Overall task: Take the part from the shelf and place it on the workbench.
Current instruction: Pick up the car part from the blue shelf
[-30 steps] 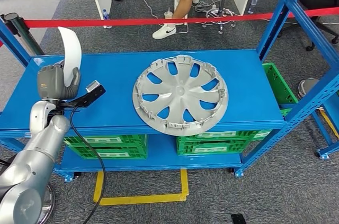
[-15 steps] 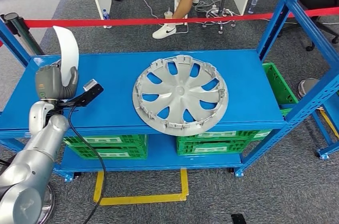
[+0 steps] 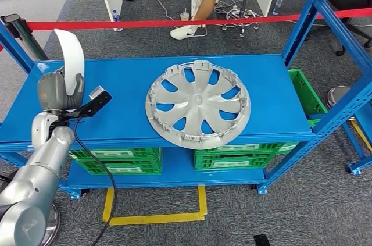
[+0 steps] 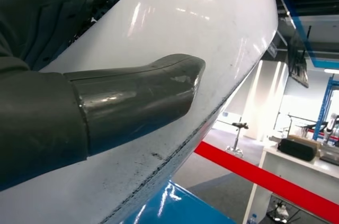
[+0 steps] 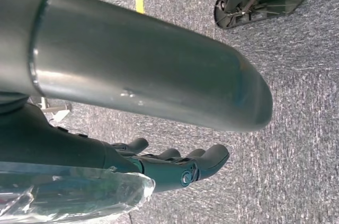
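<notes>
Over the blue surface (image 3: 131, 83), the left hand (image 3: 54, 92) grips the curved white part (image 3: 72, 54): seemingly light, stiff, glossy, best pinched across its edge.

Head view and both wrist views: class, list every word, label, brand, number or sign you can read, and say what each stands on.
No text can be read in any view.
Green plastic crates under the blue metal shelf: pale strips along their front rims, too small and blurred to read.
White sports shoe on a seated person: a dark logo mark, no letters.
Round grey plastic wheel cover: no markings visible.
</notes>
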You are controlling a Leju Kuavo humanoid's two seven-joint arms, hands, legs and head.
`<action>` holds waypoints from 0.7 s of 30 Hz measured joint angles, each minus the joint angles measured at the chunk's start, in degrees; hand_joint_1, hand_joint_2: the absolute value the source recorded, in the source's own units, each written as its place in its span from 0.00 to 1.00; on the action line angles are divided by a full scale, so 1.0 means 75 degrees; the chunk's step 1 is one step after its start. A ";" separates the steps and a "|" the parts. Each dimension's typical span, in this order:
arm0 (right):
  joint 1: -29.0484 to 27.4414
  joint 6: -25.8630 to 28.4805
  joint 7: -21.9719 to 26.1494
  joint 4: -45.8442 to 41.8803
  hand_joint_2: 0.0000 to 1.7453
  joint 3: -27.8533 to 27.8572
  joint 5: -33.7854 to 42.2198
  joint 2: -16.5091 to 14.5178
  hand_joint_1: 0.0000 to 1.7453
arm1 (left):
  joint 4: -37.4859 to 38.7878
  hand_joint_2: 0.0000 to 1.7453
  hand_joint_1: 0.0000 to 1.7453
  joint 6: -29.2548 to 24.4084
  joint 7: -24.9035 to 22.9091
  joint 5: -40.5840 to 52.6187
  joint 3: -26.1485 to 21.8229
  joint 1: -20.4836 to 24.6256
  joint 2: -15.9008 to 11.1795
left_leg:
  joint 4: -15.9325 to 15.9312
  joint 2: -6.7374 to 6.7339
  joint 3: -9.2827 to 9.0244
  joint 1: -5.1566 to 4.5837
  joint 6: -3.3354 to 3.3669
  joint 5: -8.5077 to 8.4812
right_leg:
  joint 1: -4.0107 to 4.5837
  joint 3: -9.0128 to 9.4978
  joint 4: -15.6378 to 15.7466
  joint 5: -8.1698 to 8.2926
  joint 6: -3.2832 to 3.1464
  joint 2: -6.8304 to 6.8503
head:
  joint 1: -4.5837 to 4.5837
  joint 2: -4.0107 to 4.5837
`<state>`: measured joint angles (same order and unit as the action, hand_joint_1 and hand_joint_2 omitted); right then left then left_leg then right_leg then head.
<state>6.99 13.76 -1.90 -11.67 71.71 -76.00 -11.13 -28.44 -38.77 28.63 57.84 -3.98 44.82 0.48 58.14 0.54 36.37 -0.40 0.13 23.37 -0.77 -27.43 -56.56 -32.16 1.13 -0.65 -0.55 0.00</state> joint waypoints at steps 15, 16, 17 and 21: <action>0.0013 -0.0016 -0.0003 0.0000 0.00 0.0000 0.0000 -0.0009 0.00 | 0.0001 1.00 1.00 0.0157 -0.0100 -0.0305 -0.0085 -0.0039 -0.0092 | -0.0140 -0.0039 -0.0059 -0.0001 0.0232 -0.0042 | -0.0060 -0.0292 -0.0596 -0.0439 0.0163 0.0021 | 0.0028 0.0000; 0.0012 -0.0015 -0.0003 0.0000 0.00 0.0000 0.0001 -0.0009 0.00 | 0.0004 1.00 1.00 0.0162 -0.0115 -0.0318 -0.0087 -0.0051 -0.0098 | -0.0143 -0.0047 -0.0054 0.0001 0.0239 -0.0044 | -0.0056 -0.0551 -0.1126 -0.0679 0.0171 0.0025 | 0.0036 0.0000; 0.0006 -0.0015 -0.0004 0.0000 0.00 0.0001 0.0001 -0.0009 0.00 | 0.0007 1.00 1.00 0.0170 -0.0128 -0.0331 -0.0088 -0.0071 -0.0103 | -0.0142 -0.0052 -0.0048 0.0001 0.0240 -0.0045 | -0.0058 -0.0844 -0.1692 -0.0878 0.0183 0.0025 | 0.0044 0.0000; -0.0005 -0.0014 -0.0009 0.0000 0.00 0.0002 0.0003 -0.0009 0.00 | 0.0032 1.00 1.00 0.0187 -0.0136 -0.0360 -0.0090 -0.0142 -0.0114 | -0.0124 -0.0054 -0.0041 0.0030 0.0208 -0.0054 | -0.0088 -0.1012 -0.1649 -0.0299 0.0224 0.0043 | 0.0047 0.0000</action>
<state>6.96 13.66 -1.97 -11.67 71.73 -75.97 -11.19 -28.20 -37.38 27.61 55.14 -4.66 43.76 -0.38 57.21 0.13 36.06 -0.17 1.69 22.97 -1.43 -35.02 -68.93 -34.40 2.81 -0.33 -0.20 0.00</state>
